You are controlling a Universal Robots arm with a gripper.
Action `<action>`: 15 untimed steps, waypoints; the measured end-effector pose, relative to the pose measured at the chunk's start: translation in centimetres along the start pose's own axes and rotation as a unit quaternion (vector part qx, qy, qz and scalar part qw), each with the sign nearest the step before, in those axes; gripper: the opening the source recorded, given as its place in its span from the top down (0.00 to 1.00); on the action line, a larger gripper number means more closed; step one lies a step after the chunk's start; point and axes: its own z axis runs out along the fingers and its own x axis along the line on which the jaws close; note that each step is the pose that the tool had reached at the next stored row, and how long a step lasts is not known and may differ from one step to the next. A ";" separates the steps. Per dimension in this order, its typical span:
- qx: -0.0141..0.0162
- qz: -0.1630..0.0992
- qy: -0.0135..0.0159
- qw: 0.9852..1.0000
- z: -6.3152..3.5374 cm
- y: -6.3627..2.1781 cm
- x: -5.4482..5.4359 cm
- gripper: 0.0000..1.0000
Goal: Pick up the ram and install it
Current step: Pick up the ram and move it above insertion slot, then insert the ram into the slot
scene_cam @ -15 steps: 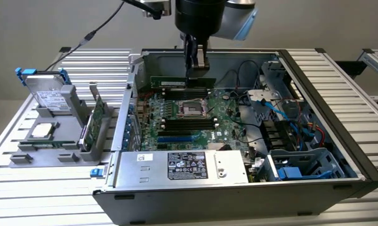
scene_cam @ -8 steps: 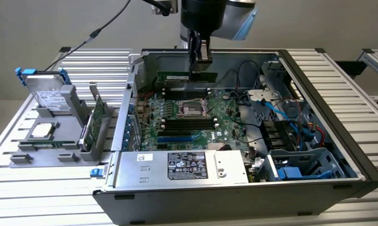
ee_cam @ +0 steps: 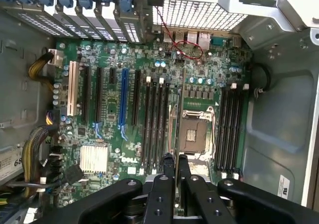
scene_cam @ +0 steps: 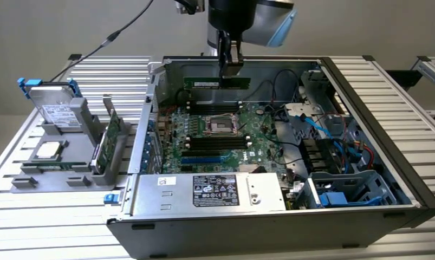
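Pincer (ee_cam: 175, 160), closest to the wrist camera, is closed narrowly on the ram (ee_cam: 177, 134), seen edge-on above the motherboard (ee_cam: 114, 134). From the exterior view, the ram (scene_cam: 202, 82) hangs in the open case (scene_cam: 390, 162) at twelve o'clock of the processor socket (scene_cam: 221, 124): picked up, apparently not yet seated.

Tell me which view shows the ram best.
The exterior view: the ram shows its long green face there, held above the open computer case by the shut pincer. The wrist view gives the ram edge-on, a thin strip between the pincer's fingers, over the motherboard.
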 end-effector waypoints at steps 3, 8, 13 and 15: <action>0.000 0.000 0.000 1.000 0.00 0.00 0.0 0.86; 0.000 -0.001 0.000 1.000 0.00 0.00 0.0 0.86; 0.000 -0.001 0.000 1.000 0.00 0.00 0.0 0.86; 0.000 -0.001 0.000 1.000 0.00 0.00 0.0 0.86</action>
